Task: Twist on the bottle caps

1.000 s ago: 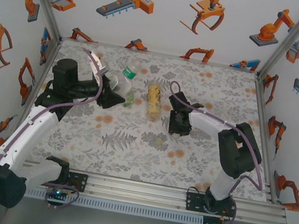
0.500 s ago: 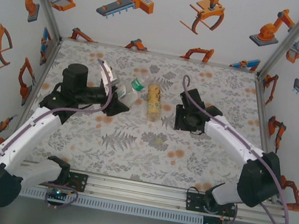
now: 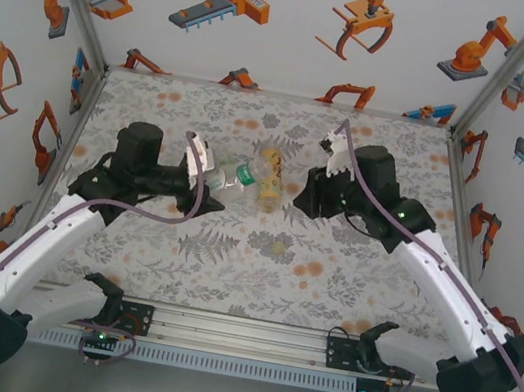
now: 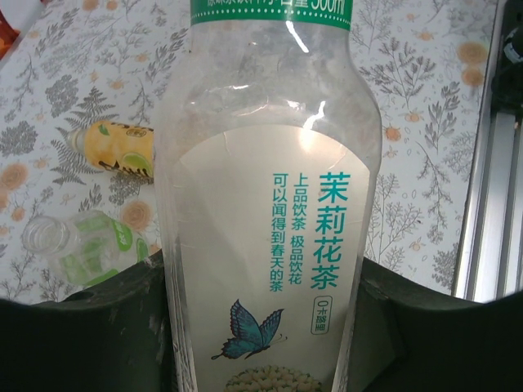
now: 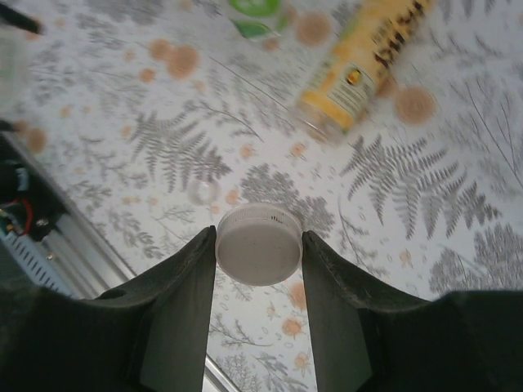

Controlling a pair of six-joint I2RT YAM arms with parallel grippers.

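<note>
The left gripper is clamped around the clear bottle, holding it just left of the yellow bottle. The yellow bottle lies on its side on the floral table, with the short green-tinted bottle near it. Just right of the yellow bottle, the right gripper pinches a white bottle cap between its fingers.

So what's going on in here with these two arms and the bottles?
Two robot arms are working on putting caps on bottles. The left arm holds a clear bottle with a white and green label in its jaws. The right arm has a white cap pinched between its jaws, above the flowered table, not yet on any bottle. A yellow bottle and a short green-tinted bottle lie on the table, both apparently uncapped.
</note>
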